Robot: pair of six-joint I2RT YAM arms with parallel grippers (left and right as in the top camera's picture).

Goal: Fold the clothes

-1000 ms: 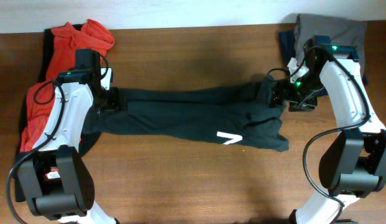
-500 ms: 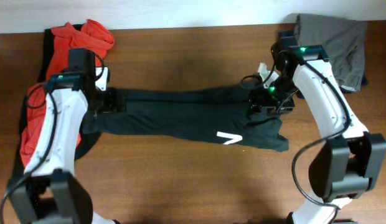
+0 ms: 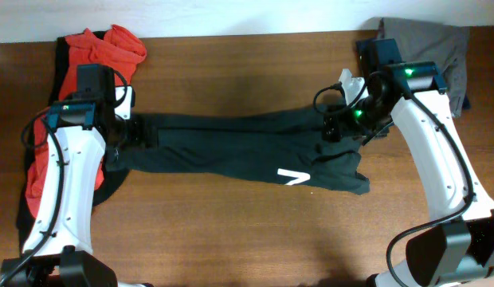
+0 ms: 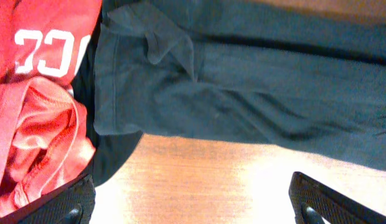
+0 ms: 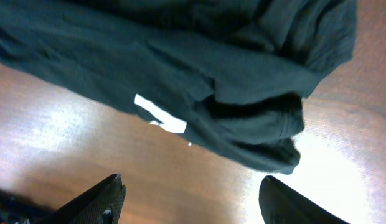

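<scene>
A black T-shirt [image 3: 231,147] lies stretched into a long band across the table, with a white letter mark [image 3: 293,177] near its right end. My left gripper [image 3: 138,131] is over its left end. In the left wrist view the left gripper [image 4: 193,208] is open and empty above bare wood, with the black shirt [image 4: 243,87] just ahead of it. My right gripper [image 3: 336,127] is over the bunched right end. In the right wrist view the right gripper [image 5: 193,202] is open and empty, with the shirt [image 5: 180,62] ahead of it. A red T-shirt [image 3: 99,48] with white letters [image 4: 50,50] lies at the left.
A pile of grey and dark clothes [image 3: 426,44] sits at the back right corner. The red shirt runs down the left edge [image 3: 41,163] over a dark garment. Bare wooden table [image 3: 231,231] lies in front of the black shirt.
Both arms have stretched out and risen. My right gripper has shifted left over the shirt's right end, and my left gripper has shifted slightly left. The black shirt lies as before.
</scene>
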